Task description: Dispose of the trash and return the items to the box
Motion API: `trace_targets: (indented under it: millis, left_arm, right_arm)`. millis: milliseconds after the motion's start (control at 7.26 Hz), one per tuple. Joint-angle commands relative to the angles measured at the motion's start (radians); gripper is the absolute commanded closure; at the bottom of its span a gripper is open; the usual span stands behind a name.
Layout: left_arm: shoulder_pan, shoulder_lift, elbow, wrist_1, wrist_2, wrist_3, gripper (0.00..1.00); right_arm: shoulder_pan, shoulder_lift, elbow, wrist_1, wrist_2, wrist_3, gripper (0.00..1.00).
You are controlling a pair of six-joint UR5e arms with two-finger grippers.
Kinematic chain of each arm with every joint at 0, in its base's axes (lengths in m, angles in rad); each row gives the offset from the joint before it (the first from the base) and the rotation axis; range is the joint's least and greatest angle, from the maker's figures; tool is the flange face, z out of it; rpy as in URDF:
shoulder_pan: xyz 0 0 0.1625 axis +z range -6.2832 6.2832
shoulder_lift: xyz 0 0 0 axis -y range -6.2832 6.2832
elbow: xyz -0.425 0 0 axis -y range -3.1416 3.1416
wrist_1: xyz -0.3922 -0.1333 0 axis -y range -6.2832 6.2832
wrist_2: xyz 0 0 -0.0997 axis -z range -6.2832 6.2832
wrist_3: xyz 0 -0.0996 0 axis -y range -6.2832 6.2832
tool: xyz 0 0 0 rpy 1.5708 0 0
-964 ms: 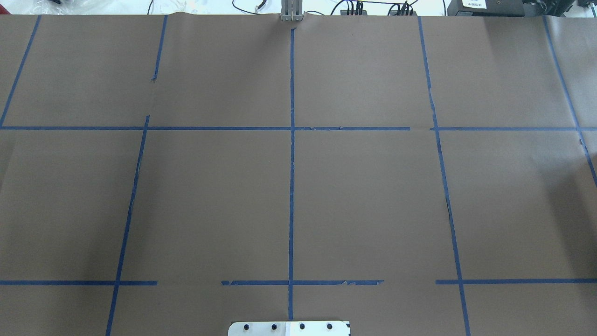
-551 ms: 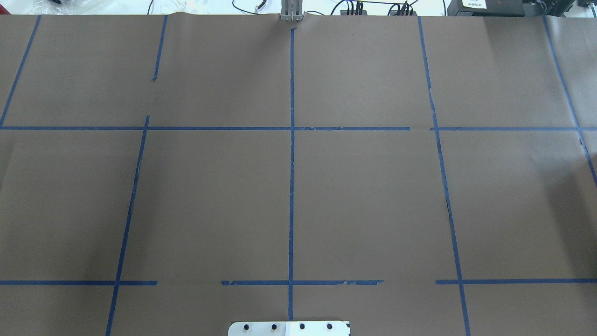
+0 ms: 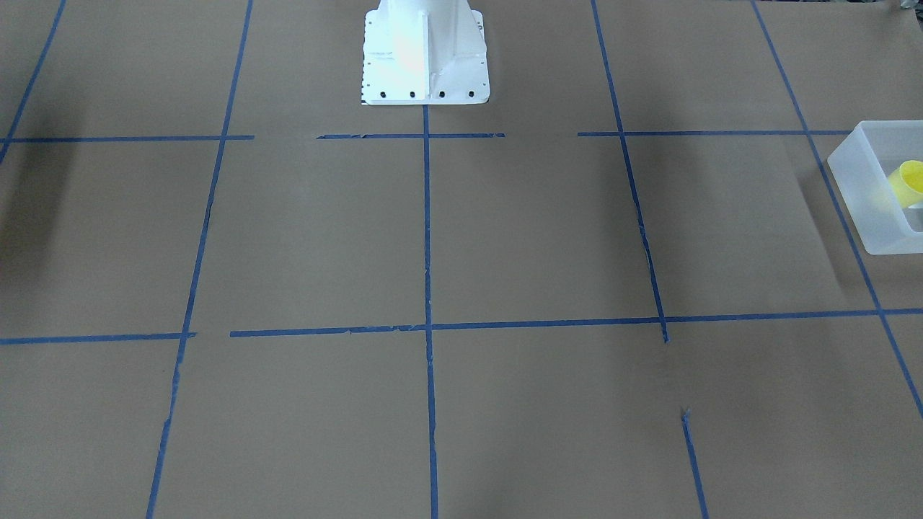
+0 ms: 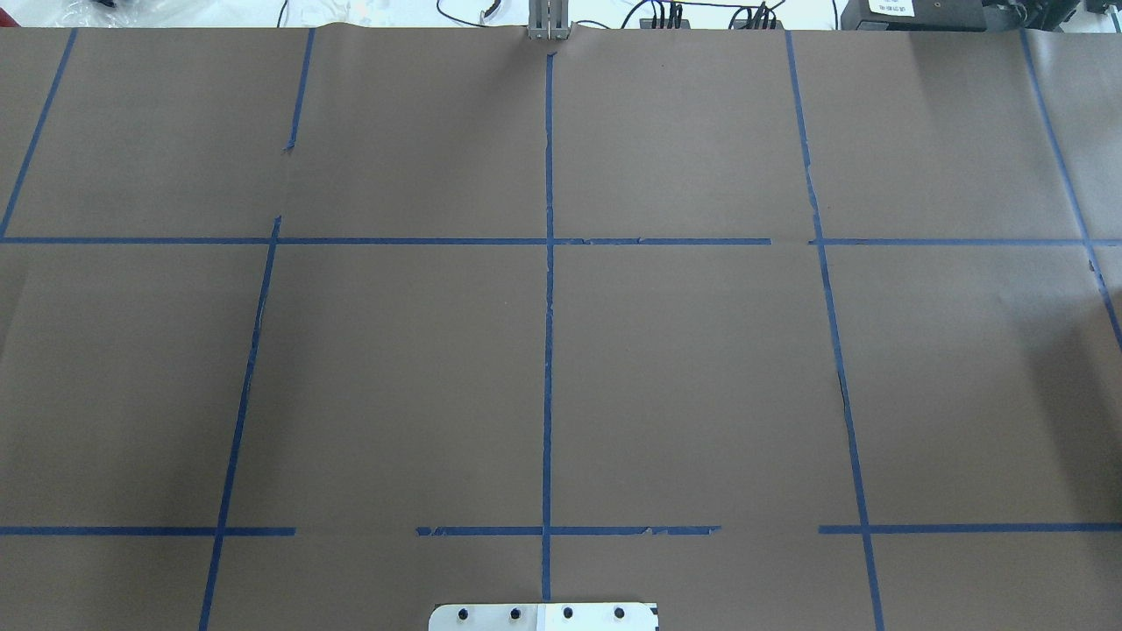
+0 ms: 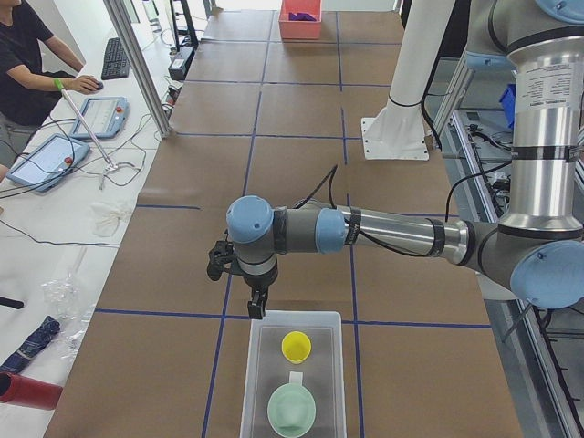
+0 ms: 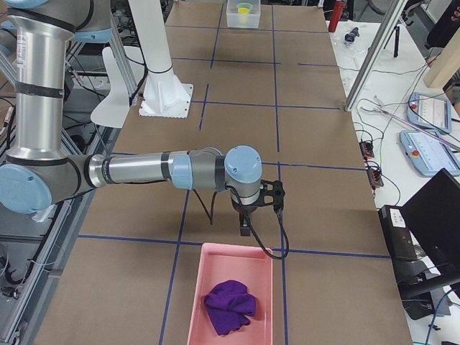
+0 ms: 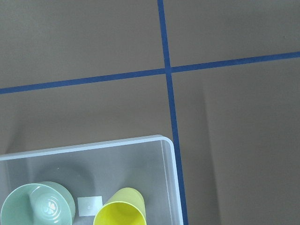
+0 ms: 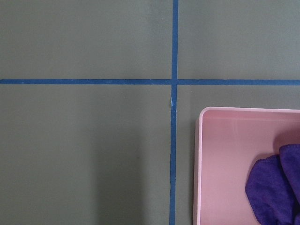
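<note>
The task is judged to be at or near its end: the yellow cup [image 5: 296, 346] and the mint-green bowl [image 5: 291, 411] are seen open side up inside the translucent box [image 5: 250, 388] at the bottom centre of the left side view, the cup toward the box's upper end and the bowl below it, apart from each other. The purple cloth [image 6: 228, 305] lies in the pink tray [image 6: 195, 302] at the bottom centre of the right side view. The left gripper [image 5: 257, 306] hangs pointing down just above the upper left corner of the box, and the right gripper [image 6: 245, 231] likewise just above the upper rim of the tray. Nothing is seen to be carried, so the next move is judged to call only for both arms to be drawn back over the worktop [image 4: 394, 368]. Whether the fingers of either gripper are open or closed cannot be told: they appear only small and dark in the side views, and neither wrist view shows them. In the front-facing view the box is cut off by the right edge, with the bowl out of frame. The overhead view takes in neither bin nor arm. A small white square [image 7: 89, 205] between cup and bowl cannot be identified
</note>
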Motion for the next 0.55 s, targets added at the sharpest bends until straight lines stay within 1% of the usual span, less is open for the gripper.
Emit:
trace_targets:
  millis: [0,413]
  left_arm:
    - [0.000,0.000,0.000,0.000,-0.002,0.001,0.00]
    - [0.000,0.000,0.013,-0.008,-0.004,0.005,0.00]
  right_arm:
    - [0.000,0.002,-0.002,0.000,-0.003,-0.004,0.00]
    - [0.000,0.005,0.000,0.000,-0.003,-0.004,0.00]
